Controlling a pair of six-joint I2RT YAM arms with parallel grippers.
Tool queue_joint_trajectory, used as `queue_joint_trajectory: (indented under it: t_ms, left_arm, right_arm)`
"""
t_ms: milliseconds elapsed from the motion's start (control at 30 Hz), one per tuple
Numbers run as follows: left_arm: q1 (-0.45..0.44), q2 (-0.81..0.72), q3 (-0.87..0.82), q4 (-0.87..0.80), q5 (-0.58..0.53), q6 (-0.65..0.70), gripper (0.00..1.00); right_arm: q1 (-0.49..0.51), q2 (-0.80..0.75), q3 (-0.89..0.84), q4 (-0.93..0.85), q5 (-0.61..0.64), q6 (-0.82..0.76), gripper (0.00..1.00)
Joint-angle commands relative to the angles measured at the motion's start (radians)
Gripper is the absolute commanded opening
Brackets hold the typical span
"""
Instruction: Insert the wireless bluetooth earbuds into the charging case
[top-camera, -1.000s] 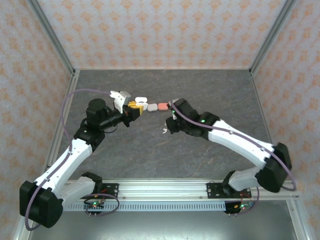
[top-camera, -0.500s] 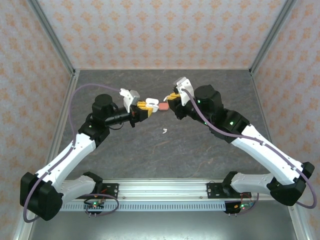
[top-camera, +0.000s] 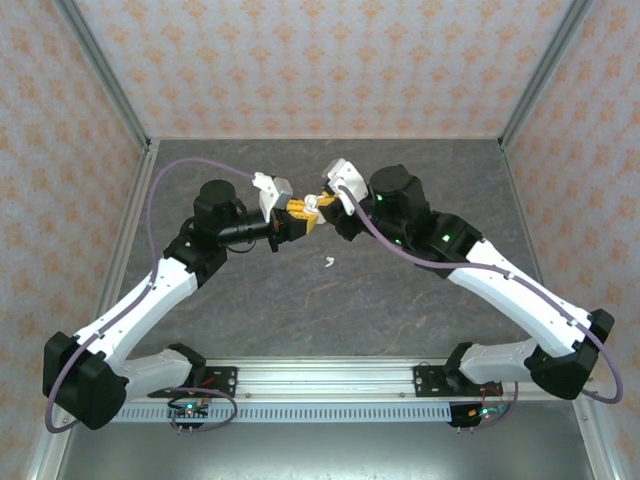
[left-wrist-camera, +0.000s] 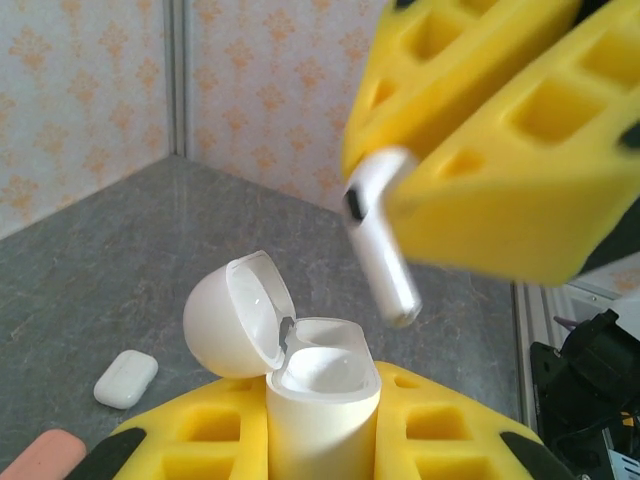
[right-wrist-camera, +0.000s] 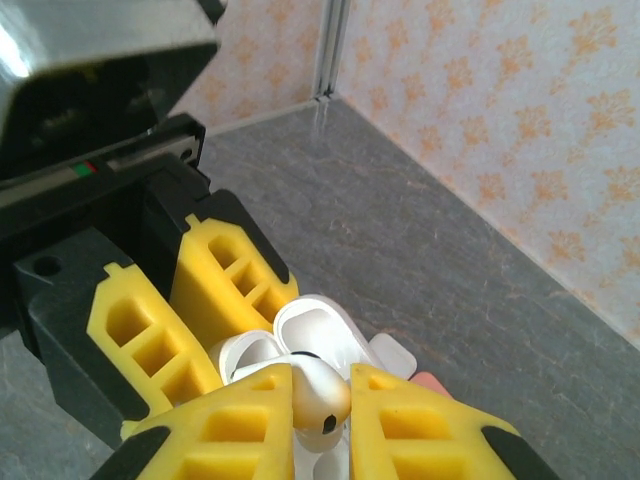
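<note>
A white charging case (left-wrist-camera: 320, 395) stands upright with its lid flipped open, and my left gripper (left-wrist-camera: 322, 425) is shut on its body. Just above its open mouth hangs a white earbud (left-wrist-camera: 380, 240), stem pointing down, clamped between the yellow fingers of my right gripper (right-wrist-camera: 320, 402), which is shut on it. From the right wrist the earbud (right-wrist-camera: 320, 393) sits over the open case (right-wrist-camera: 322, 335). In the top view the two grippers (top-camera: 298, 218) (top-camera: 325, 206) meet above the table's middle. Another white earbud (top-camera: 327, 263) lies loose on the table.
A closed white case (left-wrist-camera: 126, 378) and a salmon-pink case (left-wrist-camera: 50, 455) lie on the grey table behind the held case. Patterned walls (top-camera: 300, 70) enclose the back and sides. Both arms reach inward from the near rail (top-camera: 320, 380).
My right gripper rose higher above the table and moved a little sideways over the open case. My left gripper carried the case a little to the right.
</note>
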Motion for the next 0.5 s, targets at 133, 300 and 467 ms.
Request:
queue_joint_trajectory:
  t_ms: [133, 300, 467]
  left_arm:
    - [-0.007, 0.000, 0.044, -0.030, 0.040, 0.047, 0.00]
    - [-0.007, 0.003, 0.045, -0.032, 0.035, 0.052, 0.00]
    - [-0.008, 0.005, 0.039, -0.021, 0.032, 0.050, 0.00]
  right_arm:
    - [0.011, 0.026, 0.056, -0.034, 0.008, -0.032, 0.16]
    - [0.011, 0.033, 0.059, -0.048, -0.011, -0.033, 0.16]
    - [0.011, 0.039, 0.055, -0.109, 0.001, -0.037, 0.15]
